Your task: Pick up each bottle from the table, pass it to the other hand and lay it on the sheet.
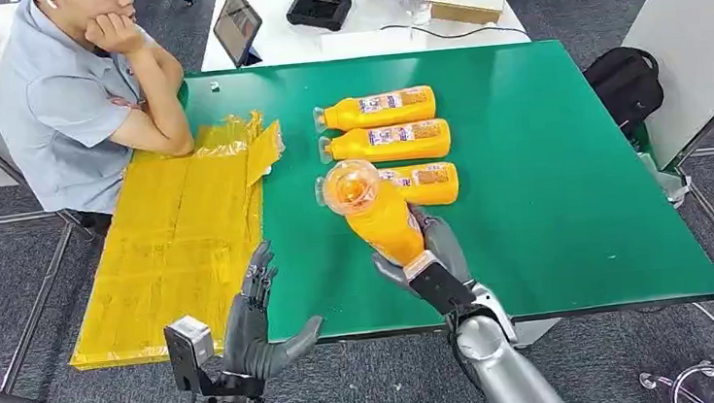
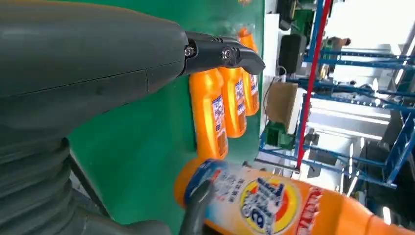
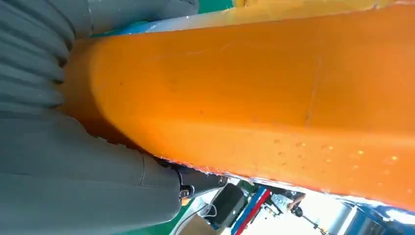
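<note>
Right hand [image 1: 433,253] fingers grip bottle [image 1: 381,221], cap tilted up-left; left hand [image 1: 259,329] fingers spread, empty.

— How is the light from up high?

— Bright and even from overhead. The green desk [image 1: 548,195] carries a soft sheen, and the bottles [image 1: 386,108] lying on it cast almost no shadow. My head view stays sharp to its edges.

— And at your wrists?

— By my left hand [image 2: 88,73] the far background burns out white, and my own fingers [image 2: 225,53] sit dark against it. The nearest bottle label [image 2: 259,196] is a little soft. By my right wrist, the held bottle [image 3: 264,98] is so close it blurs, with small glints of glare along its lower side.
</note>
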Robot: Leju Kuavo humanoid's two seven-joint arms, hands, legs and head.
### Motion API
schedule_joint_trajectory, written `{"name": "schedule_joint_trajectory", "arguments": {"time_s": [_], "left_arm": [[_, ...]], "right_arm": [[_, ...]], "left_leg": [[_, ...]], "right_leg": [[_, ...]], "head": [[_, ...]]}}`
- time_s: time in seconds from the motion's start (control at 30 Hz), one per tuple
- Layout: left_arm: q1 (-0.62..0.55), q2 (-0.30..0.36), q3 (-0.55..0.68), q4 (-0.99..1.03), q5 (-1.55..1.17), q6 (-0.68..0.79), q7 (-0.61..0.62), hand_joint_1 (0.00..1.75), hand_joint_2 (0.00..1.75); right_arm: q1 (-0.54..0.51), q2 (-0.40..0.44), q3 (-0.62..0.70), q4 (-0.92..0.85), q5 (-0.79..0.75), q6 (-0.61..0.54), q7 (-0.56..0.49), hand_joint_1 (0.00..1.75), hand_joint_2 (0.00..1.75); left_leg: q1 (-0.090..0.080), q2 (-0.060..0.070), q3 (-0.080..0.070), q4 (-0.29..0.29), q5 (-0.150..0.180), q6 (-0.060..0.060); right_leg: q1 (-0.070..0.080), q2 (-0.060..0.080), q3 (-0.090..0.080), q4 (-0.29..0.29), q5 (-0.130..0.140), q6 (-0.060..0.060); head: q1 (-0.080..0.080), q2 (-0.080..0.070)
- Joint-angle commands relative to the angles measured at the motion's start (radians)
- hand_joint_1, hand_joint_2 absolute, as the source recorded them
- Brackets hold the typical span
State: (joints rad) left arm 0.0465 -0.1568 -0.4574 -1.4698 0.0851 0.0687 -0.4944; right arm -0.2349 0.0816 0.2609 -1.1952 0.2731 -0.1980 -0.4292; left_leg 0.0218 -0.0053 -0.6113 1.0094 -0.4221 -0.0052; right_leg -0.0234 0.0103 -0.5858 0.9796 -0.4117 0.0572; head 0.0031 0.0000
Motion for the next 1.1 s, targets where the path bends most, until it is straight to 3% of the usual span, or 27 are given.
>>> {"name": "schedule_joint_trajectory", "arguments": {"time_s": [0.03,0.1,0.3,0.53,0.77,1.1], "left_arm": [[-0.039,0.071,-0.08,0.029,-0.035,-0.068,-0.011,0.0,1.75],[-0.046,0.055,-0.069,0.04,-0.037,-0.07,0.002,0.0,1.75],[-0.051,0.046,-0.055,0.05,-0.029,-0.066,0.011,0.0,1.75],[-0.023,0.007,0.031,-0.005,0.042,0.0,0.02,0.0,1.75],[-0.089,0.002,-0.015,0.026,0.1,-0.02,0.027,0.0,1.75],[-0.083,0.011,-0.012,-0.037,0.088,0.018,-0.018,0.0,1.75]], "right_arm": [[-0.079,0.012,0.086,0.063,0.008,0.092,0.007,1.75,1.75],[-0.095,0.021,0.172,0.08,0.067,0.12,0.002,1.75,1.75],[-0.086,0.038,0.209,0.077,0.093,0.111,0.007,1.75,1.75],[-0.024,0.048,0.38,0.033,0.193,0.092,0.006,1.75,1.75],[-0.05,0.031,0.414,0.08,0.175,0.075,-0.006,1.75,1.75],[-0.088,0.058,0.469,0.158,0.182,0.097,0.009,1.75,1.75]], "left_leg": [[0.0,0.003,0.005,0.0,-0.002,0.002],[-0.001,0.004,0.002,0.0,-0.001,0.001],[0.0,0.001,0.002,-0.001,-0.001,0.001],[0.0,0.003,0.002,-0.001,-0.002,0.001],[0.0,0.0,-0.001,-0.001,0.0,0.001],[0.0,0.0,-0.001,-0.001,0.0,0.001]], "right_leg": [[0.001,0.0,0.005,-0.001,-0.001,-0.004],[0.0,0.003,0.001,0.0,0.0,-0.002],[0.001,0.0,0.001,-0.001,-0.001,-0.003],[0.001,0.002,0.002,-0.001,-0.001,-0.003],[0.0,-0.001,-0.001,0.0,-0.001,-0.002],[0.001,-0.001,-0.001,0.0,-0.001,-0.002]], "head": [[0.0,0.0],[0.0,0.0],[0.0,0.0],[0.0,0.0],[0.0,0.0],[0.0,0.0]]}}
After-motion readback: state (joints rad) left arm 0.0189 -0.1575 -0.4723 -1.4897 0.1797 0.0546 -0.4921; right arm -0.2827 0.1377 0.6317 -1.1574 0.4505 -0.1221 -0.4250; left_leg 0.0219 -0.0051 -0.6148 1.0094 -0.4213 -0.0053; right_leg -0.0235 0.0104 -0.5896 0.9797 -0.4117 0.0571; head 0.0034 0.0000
